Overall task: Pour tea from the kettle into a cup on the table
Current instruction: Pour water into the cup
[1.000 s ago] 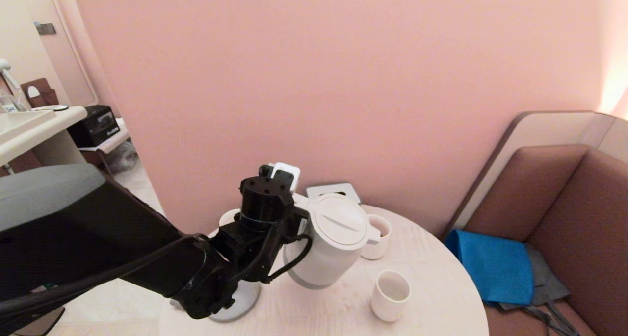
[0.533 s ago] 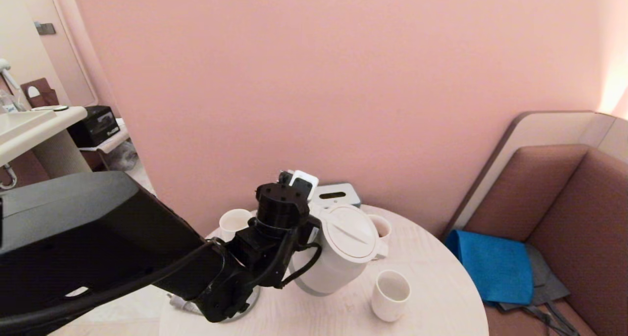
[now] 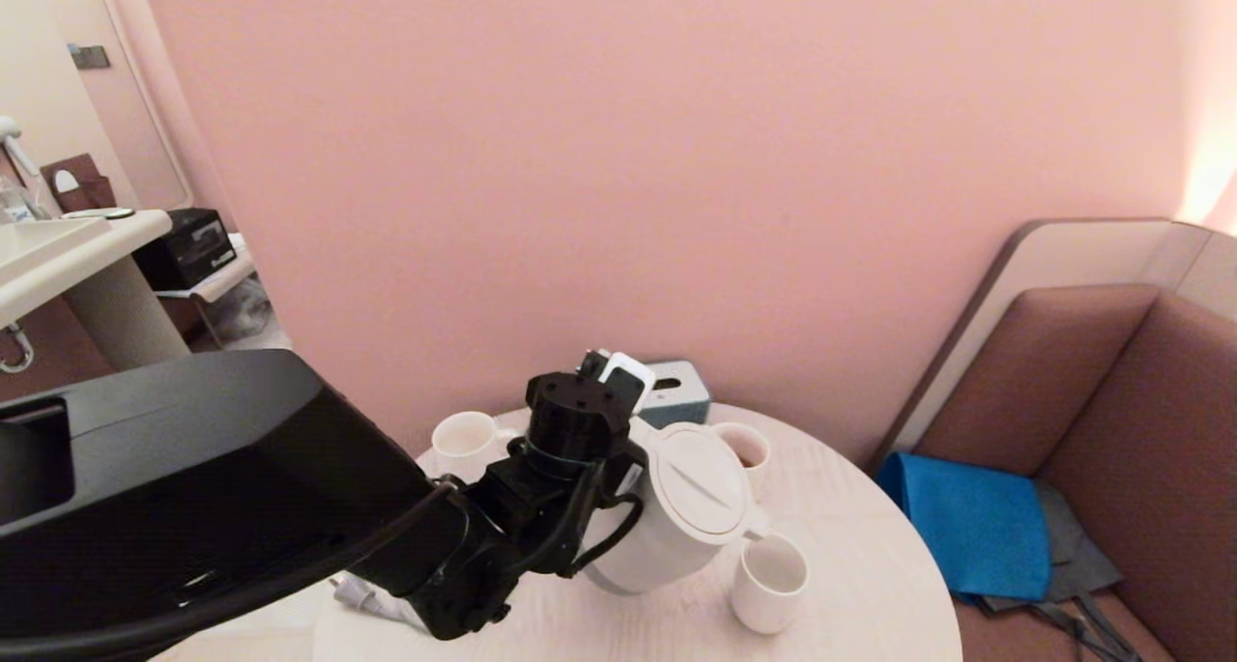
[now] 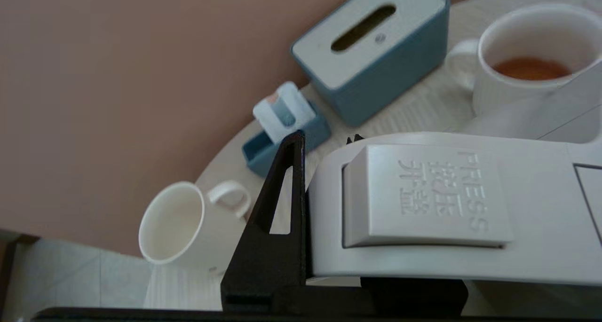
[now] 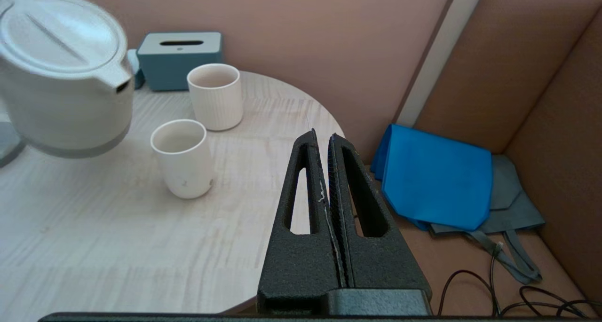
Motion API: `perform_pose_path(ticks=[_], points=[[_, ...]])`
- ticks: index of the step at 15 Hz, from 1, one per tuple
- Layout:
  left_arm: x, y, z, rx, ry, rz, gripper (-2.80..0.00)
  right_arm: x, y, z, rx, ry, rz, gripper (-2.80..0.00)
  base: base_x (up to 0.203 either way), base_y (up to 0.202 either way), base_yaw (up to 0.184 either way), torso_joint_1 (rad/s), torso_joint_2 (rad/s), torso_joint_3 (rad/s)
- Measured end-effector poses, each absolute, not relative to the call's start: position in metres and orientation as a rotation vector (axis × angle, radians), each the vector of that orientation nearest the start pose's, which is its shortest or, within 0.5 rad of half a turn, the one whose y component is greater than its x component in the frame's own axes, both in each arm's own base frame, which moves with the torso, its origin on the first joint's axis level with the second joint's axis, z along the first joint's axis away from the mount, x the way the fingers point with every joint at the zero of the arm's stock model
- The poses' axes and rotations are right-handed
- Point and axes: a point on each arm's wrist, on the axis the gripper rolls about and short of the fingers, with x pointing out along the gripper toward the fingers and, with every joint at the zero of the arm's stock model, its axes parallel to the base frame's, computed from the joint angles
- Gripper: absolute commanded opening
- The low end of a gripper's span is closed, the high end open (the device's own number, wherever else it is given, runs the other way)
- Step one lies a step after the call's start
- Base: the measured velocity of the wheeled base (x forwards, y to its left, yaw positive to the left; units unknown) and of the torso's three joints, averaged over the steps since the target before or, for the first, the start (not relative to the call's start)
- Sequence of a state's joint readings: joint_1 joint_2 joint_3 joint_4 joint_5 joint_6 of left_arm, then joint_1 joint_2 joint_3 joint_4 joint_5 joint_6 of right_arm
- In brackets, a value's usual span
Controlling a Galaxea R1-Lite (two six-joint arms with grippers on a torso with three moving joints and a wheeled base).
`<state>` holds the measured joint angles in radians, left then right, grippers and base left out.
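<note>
Kettle (image 3: 691, 507), handle clamped in the left gripper (image 4: 301, 209), hangs tilted, spout just above the front cup (image 3: 770, 581) on the table (image 3: 870, 585)

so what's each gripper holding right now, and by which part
The left gripper holds the white plastic electric kettle by its loop handle, lifted off the pale round wood-grain table. The right gripper is shut on nothing.
</note>
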<state>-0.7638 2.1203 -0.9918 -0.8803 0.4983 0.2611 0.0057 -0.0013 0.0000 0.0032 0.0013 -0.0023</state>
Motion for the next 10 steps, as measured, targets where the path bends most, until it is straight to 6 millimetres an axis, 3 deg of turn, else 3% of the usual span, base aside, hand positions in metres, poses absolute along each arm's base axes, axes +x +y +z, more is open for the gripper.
perform_pose_path(ticks=[10], points=[[0.313, -0.29, 0.111, 0.467, 0.114, -0.296, -2.8, -0.023, 0.0, 0.075, -0.003, 0.002, 0.007, -2.8, 0.0, 0.0, 0.0, 0.0, 0.0, 0.0]])
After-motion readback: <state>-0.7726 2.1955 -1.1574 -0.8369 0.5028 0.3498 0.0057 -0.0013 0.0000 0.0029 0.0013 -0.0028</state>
